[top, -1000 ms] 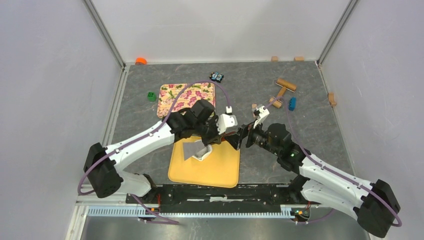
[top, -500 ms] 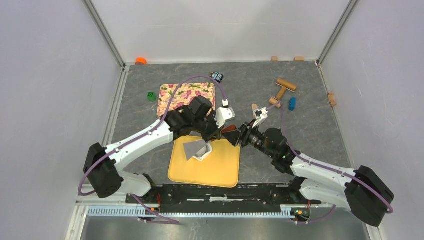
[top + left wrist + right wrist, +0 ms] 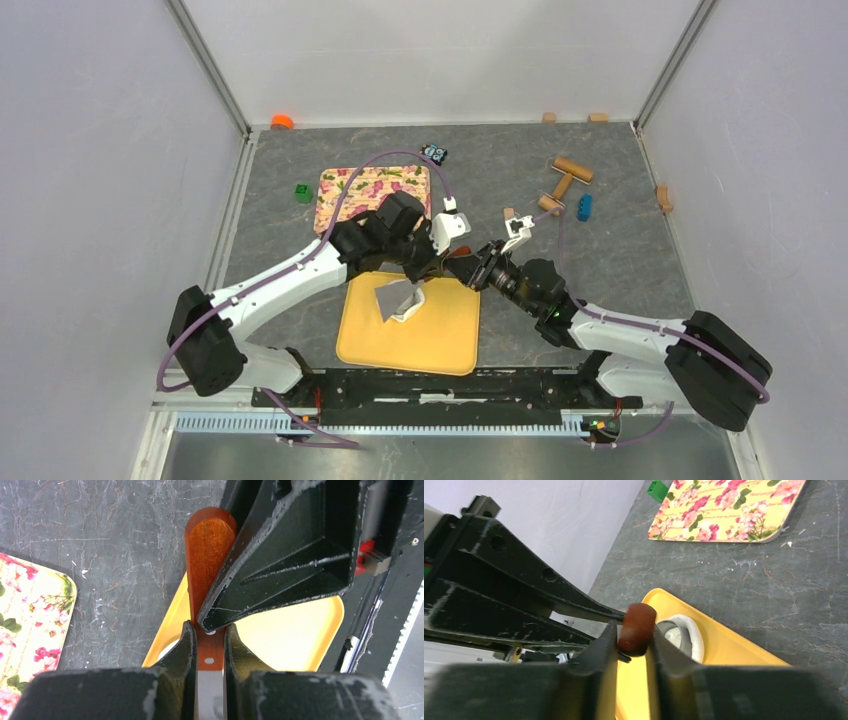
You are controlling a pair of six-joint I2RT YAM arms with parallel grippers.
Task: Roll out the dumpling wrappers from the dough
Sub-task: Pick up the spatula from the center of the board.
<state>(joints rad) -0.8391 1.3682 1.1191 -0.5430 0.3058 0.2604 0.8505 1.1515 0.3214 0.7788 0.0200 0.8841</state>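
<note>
Left wrist view: the left gripper (image 3: 209, 630) is closed tight on a knife (image 3: 210, 545). Its 2 fingers press on the red-brown wooden handle right where the metal blade begins, and 2 rivets show in the narrow slot between them. The blade runs off the bottom edge, so its length is cut off here. A black finger of the right gripper (image 3: 631, 630) crosses the upper right of this view and covers part of the handle and much of the yellow board (image 3: 300, 640) below.

In the right wrist view the rounded butt of the handle sits between the right gripper's 2 fingers. It seems to touch both, so that pincer is nearly closed on the handle end, though blur at the near edge hides the exact contact. The 2 grippers hold the same knife at opposite ends of its handle.

The dough (image 3: 691, 637) is a white lump on the yellow board, at its far end, just behind the handle butt. Only a curved rim of it shows. A grey shape lies against it, and I cannot tell whether that is the blade or something else. From the top external view the grey blade covers most of the dough, and the arms hide the board's far edge.

The flowered board (image 3: 724, 510) lies beyond, apart from the yellow one, with a green block (image 3: 656, 489) near its corner.
</note>
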